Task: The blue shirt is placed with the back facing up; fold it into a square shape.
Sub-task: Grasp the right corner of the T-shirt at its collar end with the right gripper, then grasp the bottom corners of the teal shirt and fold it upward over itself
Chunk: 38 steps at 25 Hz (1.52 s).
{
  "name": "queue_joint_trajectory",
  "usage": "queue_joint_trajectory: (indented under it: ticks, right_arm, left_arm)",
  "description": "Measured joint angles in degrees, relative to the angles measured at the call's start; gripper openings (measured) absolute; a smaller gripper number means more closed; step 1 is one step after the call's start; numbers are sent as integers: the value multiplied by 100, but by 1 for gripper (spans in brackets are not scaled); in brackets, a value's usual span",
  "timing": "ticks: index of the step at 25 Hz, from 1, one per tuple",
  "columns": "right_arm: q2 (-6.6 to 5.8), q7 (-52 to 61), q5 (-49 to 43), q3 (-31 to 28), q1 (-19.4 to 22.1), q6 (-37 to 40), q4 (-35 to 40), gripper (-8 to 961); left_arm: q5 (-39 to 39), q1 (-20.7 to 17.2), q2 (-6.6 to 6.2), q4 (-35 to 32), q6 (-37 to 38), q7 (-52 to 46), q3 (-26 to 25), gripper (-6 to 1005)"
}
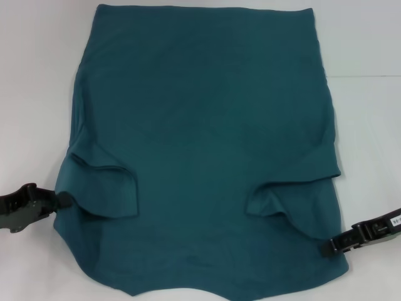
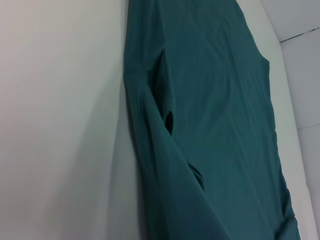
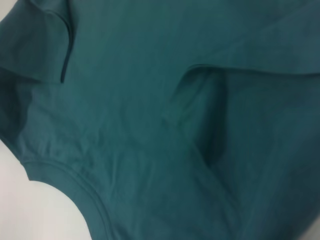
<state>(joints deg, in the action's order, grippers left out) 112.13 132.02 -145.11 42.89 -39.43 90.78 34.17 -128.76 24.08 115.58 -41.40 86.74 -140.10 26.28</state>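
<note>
The desk [image 1: 369, 37] is white and takes up the whole scene, with a thin seam line running across it on the far right side.

The shirt [image 1: 207, 125] lies spread over most of the desk, plain teal side up, no print showing. Its far edge is straight and flat. Both sleeves have been turned in over the body: the left sleeve [image 1: 103, 185] sits as a loose puffed flap near the left edge, and the right sleeve [image 1: 285, 197] makes a similar raised fold near the right edge. The near edge curves, and the ribbed collar [image 3: 65, 182] shows in the right wrist view, lying on bare desk. In the left wrist view the shirt runs lengthwise beside an open stretch of desk, with the sleeve fold gaping a little along its side.

The left tool [image 1: 61, 200] comes in low from the left, its tip right at the shirt's left edge by the sleeve flap. It looks to be touching the cloth, and the fingers are pinched shut.

The right tool [image 1: 329, 246] comes in from the right, its tip at the shirt's right edge, nearer than the right sleeve. I cannot tell how its fingers are set.
</note>
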Motion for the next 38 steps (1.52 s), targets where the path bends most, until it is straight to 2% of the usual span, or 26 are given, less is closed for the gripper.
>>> queue_joint_trajectory:
  ticks: [10,16,21,24,31,38]
  right_arm:
    - [86,14,-2,23,-124,8,1,480]
    - [91,21,-2,59,-126,4,28,477]
    - [69,25,-2,41,-112,17,46,264]
    - [48,26,8,21,-95,28,56,40]
    - [-8,-20,7,36,-57,382,57,35]
    - [-82,-60,-2,51,20,696,56,38]
  left_arm:
    - [0,8,6,1,-18,0,0,11]
    - [0,13,8,0,-19,0,0,11]
    - [0,4,9,1,3,36,0,11]
    - [-11,-2,7,0,36,72,10,11]
    - [-117,-34,-56,-31,428,271,71,12]
    - [-332,-270,-61,-205,754,295,40,12]
